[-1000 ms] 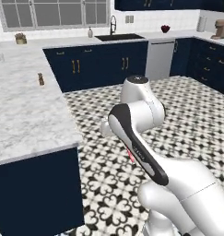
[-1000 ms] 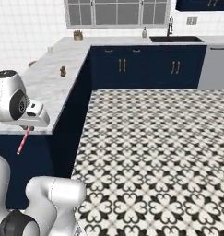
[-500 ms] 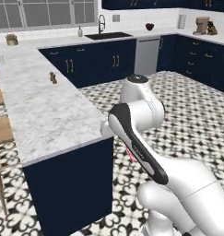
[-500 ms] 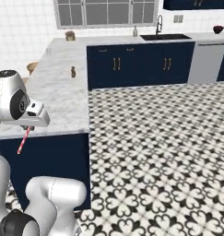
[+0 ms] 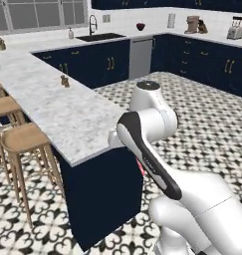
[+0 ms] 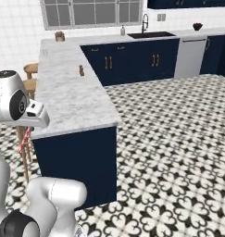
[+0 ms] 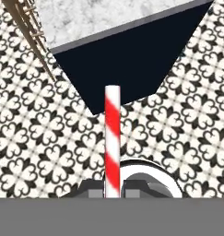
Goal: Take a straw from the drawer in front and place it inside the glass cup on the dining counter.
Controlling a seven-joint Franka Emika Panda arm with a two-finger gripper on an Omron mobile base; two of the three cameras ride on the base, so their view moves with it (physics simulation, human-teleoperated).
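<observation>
Straw (image 7: 112,138) clamped between closed gripper (image 7: 113,190) fingers, pointing at floor beside navy end of dining counter (image 5: 67,114). Arm folded close to base, hand low. Whole scene shifted since earlier: base turned, stools (image 5: 23,139) now visible. Glass cup probably too faint to spot.

Red-white striped straw (image 7: 112,138) points straight to 12 o'clock over the tiled floor; marble dining counter (image 5: 58,112) at 11 o'clock.

Patterned black-white tile floor (image 6: 178,139), navy cabinets (image 5: 202,60), wooden stools (image 5: 20,142), window (image 6: 90,13), white tiled wall (image 6: 16,32).
</observation>
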